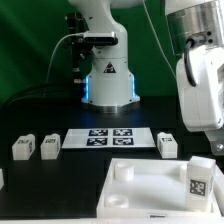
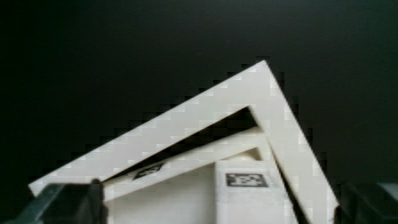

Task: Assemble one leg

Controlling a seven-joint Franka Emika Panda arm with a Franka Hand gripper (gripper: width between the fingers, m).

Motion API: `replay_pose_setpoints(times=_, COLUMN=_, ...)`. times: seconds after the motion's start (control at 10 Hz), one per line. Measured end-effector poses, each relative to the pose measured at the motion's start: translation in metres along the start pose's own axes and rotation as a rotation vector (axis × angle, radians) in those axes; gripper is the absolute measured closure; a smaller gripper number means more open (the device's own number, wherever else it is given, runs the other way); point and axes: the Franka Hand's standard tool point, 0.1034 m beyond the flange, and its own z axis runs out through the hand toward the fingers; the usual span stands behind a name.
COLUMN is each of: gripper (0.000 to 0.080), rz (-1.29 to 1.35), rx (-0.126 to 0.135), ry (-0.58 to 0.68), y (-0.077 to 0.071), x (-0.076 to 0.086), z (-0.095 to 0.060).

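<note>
Black bench (image 1: 60, 185) carries your white panel (image 1: 150, 192); one leg (image 1: 198, 178) stands upright in its corner on the exterior view's right. Whether the pincer (image 2: 210, 205) is gripping, you cannot tell. Keep the leg vertical while seating it.

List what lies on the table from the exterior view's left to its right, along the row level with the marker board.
First leg → second leg → marker board → third leg.
</note>
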Motion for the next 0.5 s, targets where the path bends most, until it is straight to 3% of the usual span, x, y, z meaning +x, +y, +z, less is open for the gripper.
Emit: replay_pose_setpoints(times=0.5, gripper=0.0151, rz=0.000, rx=-0.004, ry=0.005, y=0.0012, x=0.0016, z=0.0033)
